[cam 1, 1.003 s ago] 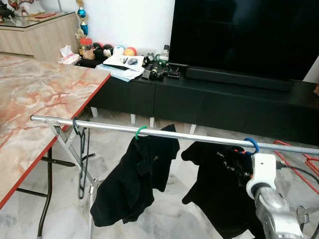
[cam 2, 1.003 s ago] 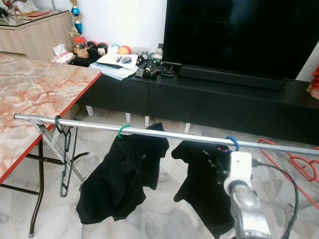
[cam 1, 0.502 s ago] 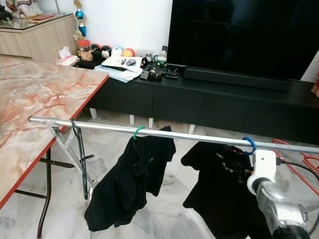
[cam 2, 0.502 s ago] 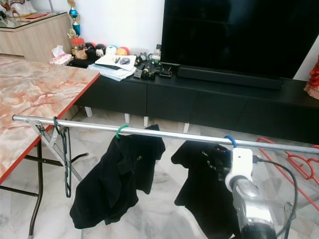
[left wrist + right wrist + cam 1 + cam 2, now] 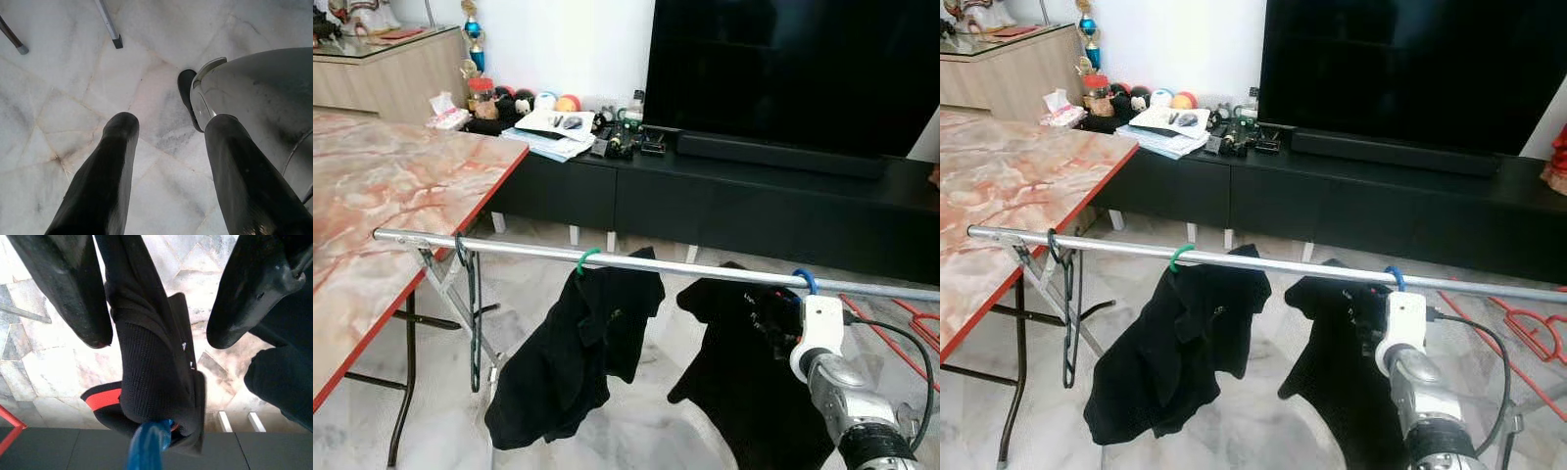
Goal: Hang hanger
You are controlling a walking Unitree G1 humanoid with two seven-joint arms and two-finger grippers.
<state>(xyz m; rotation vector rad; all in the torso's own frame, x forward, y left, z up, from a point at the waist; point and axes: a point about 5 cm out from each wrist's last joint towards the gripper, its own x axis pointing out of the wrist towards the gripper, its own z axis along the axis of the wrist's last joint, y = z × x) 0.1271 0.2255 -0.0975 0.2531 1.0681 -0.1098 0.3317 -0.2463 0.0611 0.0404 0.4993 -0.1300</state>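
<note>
A big dark TV on a long black cabinet fills the back of the room, and a marble worktop runs along the left. In front, a metal rail crosses the scene. The blue hanger with its black shirt already has its hook over the rail toward the right end, so the hanging looks done or nearly so; what seems left is for the arm to draw clear. The right pincer sits just below that hook, its fingers spread to either side of the shirt's collar with a gap showing, so it reads as released rather than gripping. The left pincer hangs idle over the marble floor, fingers apart and empty. Further left on the rail hang a green hanger with another black shirt and a bare dark hanger. Red hangers hang above the floor at right. Nothing appears to block the arm's way back, though the cloth between the fingers could snag.
</note>
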